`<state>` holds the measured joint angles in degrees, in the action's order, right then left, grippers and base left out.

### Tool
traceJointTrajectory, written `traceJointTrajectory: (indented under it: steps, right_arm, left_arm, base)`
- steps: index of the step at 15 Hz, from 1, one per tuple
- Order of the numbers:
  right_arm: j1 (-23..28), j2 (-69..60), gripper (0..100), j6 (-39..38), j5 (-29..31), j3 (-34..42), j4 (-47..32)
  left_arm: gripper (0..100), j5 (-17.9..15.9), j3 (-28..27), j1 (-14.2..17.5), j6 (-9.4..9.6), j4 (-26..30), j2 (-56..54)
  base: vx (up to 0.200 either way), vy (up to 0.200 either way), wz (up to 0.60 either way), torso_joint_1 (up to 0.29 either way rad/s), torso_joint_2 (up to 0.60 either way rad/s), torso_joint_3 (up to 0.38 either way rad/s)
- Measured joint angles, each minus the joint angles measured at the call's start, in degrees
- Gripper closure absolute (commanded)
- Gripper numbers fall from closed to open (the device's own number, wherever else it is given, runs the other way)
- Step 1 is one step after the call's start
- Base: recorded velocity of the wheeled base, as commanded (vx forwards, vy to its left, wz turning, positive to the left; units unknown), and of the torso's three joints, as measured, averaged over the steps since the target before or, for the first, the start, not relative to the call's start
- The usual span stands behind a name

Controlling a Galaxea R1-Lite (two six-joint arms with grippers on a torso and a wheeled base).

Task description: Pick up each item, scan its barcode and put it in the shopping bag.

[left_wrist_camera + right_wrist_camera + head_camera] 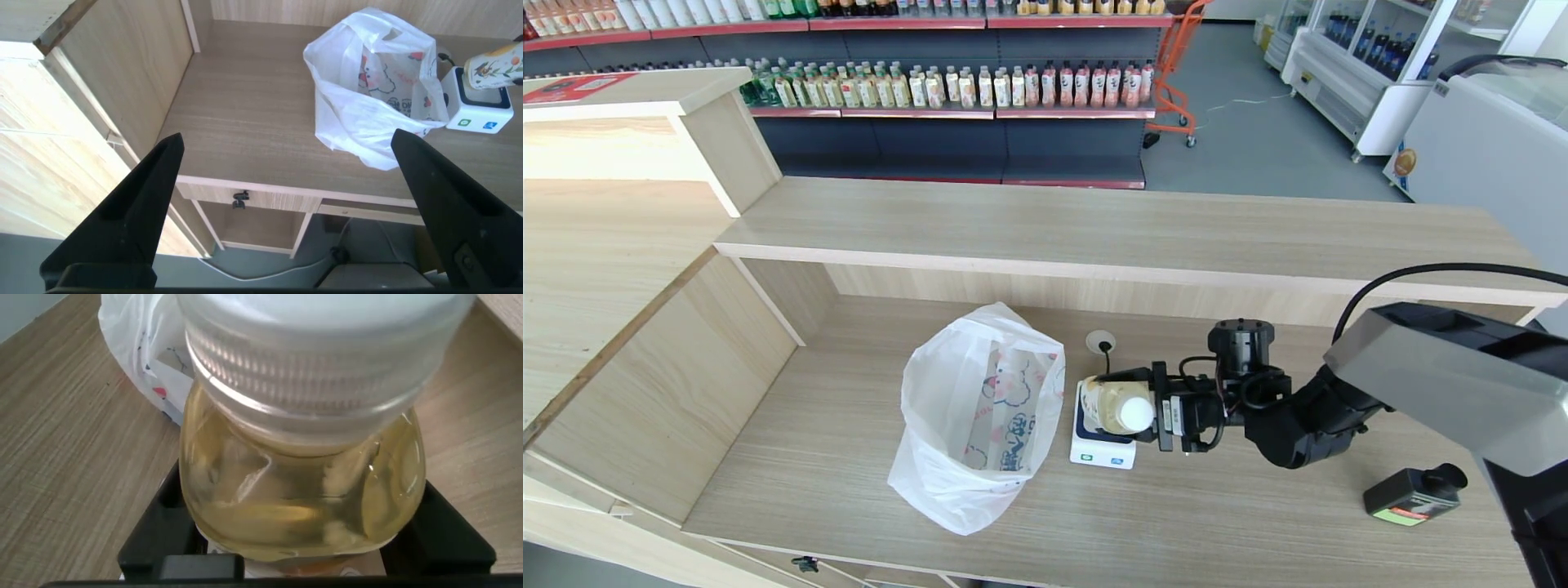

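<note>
My right gripper (1129, 406) is shut on a clear bottle (1104, 398) of yellowish drink with a white cap, held lying sideways just above the white scanner (1101, 454) on the counter. In the right wrist view the bottle (302, 482) sits between my black fingers (155, 539). The white shopping bag (976, 416) stands open left of the scanner, with a cartoon print on it. From the left wrist view I see the bag (372, 90), the scanner (482, 106) and the bottle (494, 69). My left gripper (288, 139) hangs open off the counter's front left, holding nothing.
A small black bottle with a red and green label (1413, 494) lies on the counter at the right. A cable grommet (1101, 340) sits behind the scanner. A raised ledge (1094, 229) bounds the back and a wooden side wall (670, 384) the left.
</note>
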<state>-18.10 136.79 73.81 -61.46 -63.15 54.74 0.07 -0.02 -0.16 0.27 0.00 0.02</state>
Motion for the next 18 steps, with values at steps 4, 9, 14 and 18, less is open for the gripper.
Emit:
traceJointTrajectory:
  steps: [4,9,14,18]
  right_arm:
    - [2.3,-4.7,100,-7.6,0.2,3.8,-0.8]
    - [8.6,-25.1,100,-39.4,-0.8,18.5,-0.4]
    - [10.8,-47.5,100,-82.0,11.0,36.0,-0.6]
    - [11.2,-55.7,100,-90.7,27.7,38.3,-1.1]
  left_arm:
    - [0,0.0,0.0,0.0,-0.02,0.0,0.0]
    - [0,0.0,0.0,0.0,-0.02,0.0,0.0]
    - [0,0.0,0.0,0.0,-0.02,0.0,0.0]
    - [0,0.0,0.0,0.0,0.00,0.0,0.0]
  base:
    - [0.000,0.000,0.00,0.000,0.00,0.000]
    - [0.000,0.000,0.00,0.000,0.00,0.000]
    - [0.000,0.000,0.00,0.000,0.00,0.000]
    - [0.000,0.000,0.00,0.000,0.00,0.000]
